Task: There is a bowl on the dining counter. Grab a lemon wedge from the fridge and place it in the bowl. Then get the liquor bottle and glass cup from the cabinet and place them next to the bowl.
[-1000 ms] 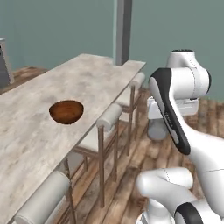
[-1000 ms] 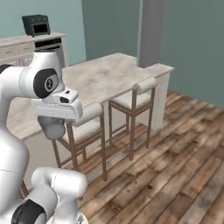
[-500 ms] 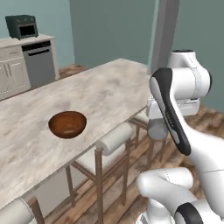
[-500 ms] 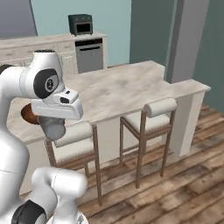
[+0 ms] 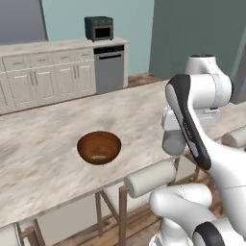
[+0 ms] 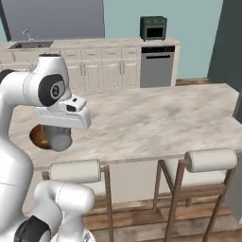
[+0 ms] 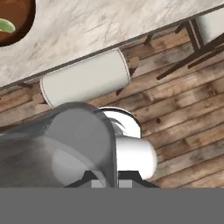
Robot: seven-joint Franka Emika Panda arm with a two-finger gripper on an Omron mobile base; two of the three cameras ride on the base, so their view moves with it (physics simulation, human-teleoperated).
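Already the lemon wedge [image 7: 6, 25] lies in the bowl [image 5: 99, 147] on the dining counter [image 5: 43, 144]. Meanwhile the gripper [image 7: 106, 180] pinches the glass cup [image 5: 174, 141], held short of the counter's near edge; next, lowering it beside the bowl.

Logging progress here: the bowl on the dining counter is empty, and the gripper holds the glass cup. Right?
Not quite. The bowl is not empty: a lemon wedge lies in it, as the hand view shows. The rest stands: the bowl sits on the dining counter and the gripper holds the glass cup.
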